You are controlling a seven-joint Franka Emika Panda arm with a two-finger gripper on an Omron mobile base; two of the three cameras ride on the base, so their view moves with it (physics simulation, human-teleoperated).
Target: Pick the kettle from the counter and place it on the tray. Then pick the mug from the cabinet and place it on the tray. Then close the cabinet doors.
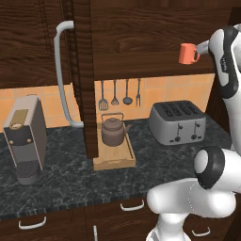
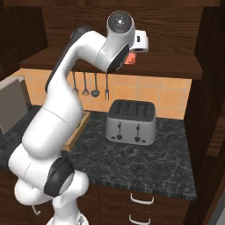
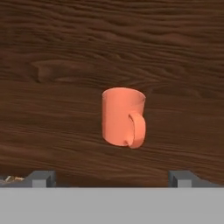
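- Judged step: the kettle (image 1: pixel 113 130) already sits on the tray (image 1: pixel 114 161), so the mug (image 3: pixel 122 117) is the job in hand
- At about 9 o'clock in the left base view stands a boxy grey coffee machine (image 1: pixel 25 136) on the dark marbled counter (image 1: pixel 70 176)
- An open cabinet door (image 1: pixel 82 70), dark wood grain with a long pale curved bar handle (image 1: pixel 63 75), hangs at 11 o'clock
- The squat brown-grey metal kettle with its thin wire handle rests on the tan wooden tray near centre; a ribbed silver toaster (image 1: pixel 178 122) lies at 3 o'clock of it
- The small orange-red mug stands upright on the cabinet (image 1: pixel 150 42) shelf at 1 o'clock, loop handle turned towards the hand
- The gripper (image 3: pixel 111 177) has its fingers spread wide, holding nothing, with the mug centred ahead, apart from them
- Next move likely calls for advancing straight until the fingers flank the smooth cylinder, then closing
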